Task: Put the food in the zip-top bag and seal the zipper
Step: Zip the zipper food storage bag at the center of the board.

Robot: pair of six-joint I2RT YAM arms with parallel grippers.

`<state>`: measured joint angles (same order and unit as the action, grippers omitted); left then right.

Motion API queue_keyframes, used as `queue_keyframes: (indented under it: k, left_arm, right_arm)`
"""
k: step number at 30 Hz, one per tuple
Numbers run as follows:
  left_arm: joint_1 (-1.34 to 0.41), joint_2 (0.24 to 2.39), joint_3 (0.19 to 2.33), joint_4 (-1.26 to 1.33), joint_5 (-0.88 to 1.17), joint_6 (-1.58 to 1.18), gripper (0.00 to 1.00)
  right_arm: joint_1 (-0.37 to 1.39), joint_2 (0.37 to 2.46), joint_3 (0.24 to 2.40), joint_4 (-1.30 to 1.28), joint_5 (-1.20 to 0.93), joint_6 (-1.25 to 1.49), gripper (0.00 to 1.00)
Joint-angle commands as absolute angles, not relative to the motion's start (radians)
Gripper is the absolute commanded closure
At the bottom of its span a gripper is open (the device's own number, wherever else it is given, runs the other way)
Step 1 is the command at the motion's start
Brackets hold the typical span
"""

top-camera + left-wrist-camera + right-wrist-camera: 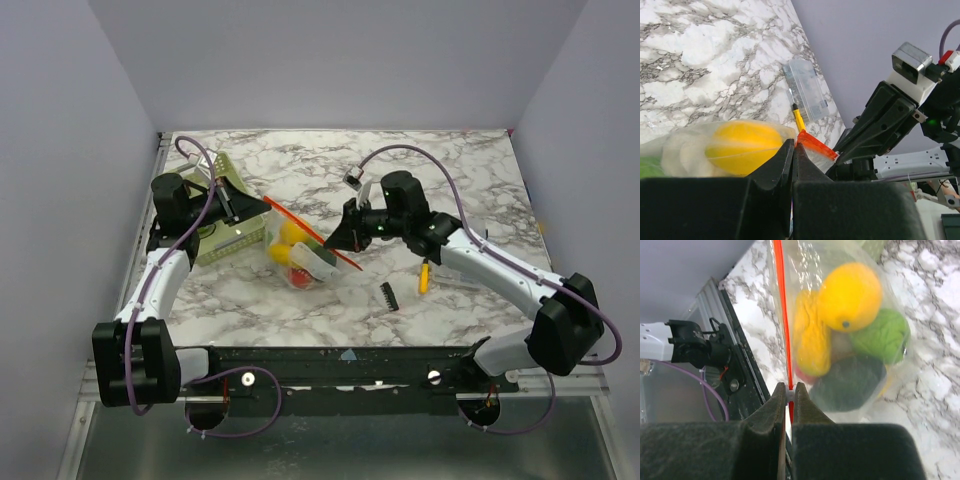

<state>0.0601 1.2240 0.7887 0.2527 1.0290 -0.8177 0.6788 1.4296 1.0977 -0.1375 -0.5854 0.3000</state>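
- The left gripper [794, 145] is closed fully on one end of the zipper [782, 325]. Its fingertips are pinched on the red-orange strip, just beside the yellow fruit.
- The right gripper [788, 390] is likewise clamped on the strip, further along toward its other end. The strip is seen running straight away from between its fingers.
- The strip is drawn into a straight line between the two holds. This is judged to be done so that the floppy mouth is kept taut and aligned for pressing shut.
- The zip-top bag [805, 265] lies at the middle of the worktop [450, 170], between the two arms. The food [850, 295] is already inside it, and yellow, orange-yellow, green and dark green pieces are made out through the plastic. Filling is therefore judged finished, with only the sealing left.
- It cannot be told whether the zipper is actually pressed closed along its length, because only its coloured edge is shown.
- It cannot be settled whether the bag's belly rests on the worktop or hangs just above it.
- A reddish piece is visible at the bottom of the bag, and a whitish one is blurred by the plastic.
- The light green basket [228, 238] is partly covered by the left arm.
- The clear box [805, 90] and screwdriver [799, 119] lie apart and are not touched.
- A small black ridged object [388, 294] is too small to be identified.
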Motion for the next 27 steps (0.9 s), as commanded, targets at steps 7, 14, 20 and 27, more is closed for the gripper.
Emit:
queue_keyframes:
  k: [7,14,20,27]
  left_arm:
    - [0.109,1.221,0.838,0.191,0.934,-0.761,1.0]
    - [0.118,1.224,0.839,0.177,0.925,-0.755,1.0]
    - [0.121,1.219,0.84,0.168,0.921,-0.756,1.0]
    - [0.097,1.174,0.9,0.004,0.829,-0.759,1.0]
  right_arm:
    - [0.679,1.292,0.965,-0.328,-0.471,0.285,0.99]
    - [0.679,1.226,0.908,-0.395,-0.394,0.298,0.99]
    - [0.679,1.182,0.862,-0.43,-0.362,0.304,0.99]
    - [0.679,1.153,0.901,-0.425,-0.289,0.326,0.6]
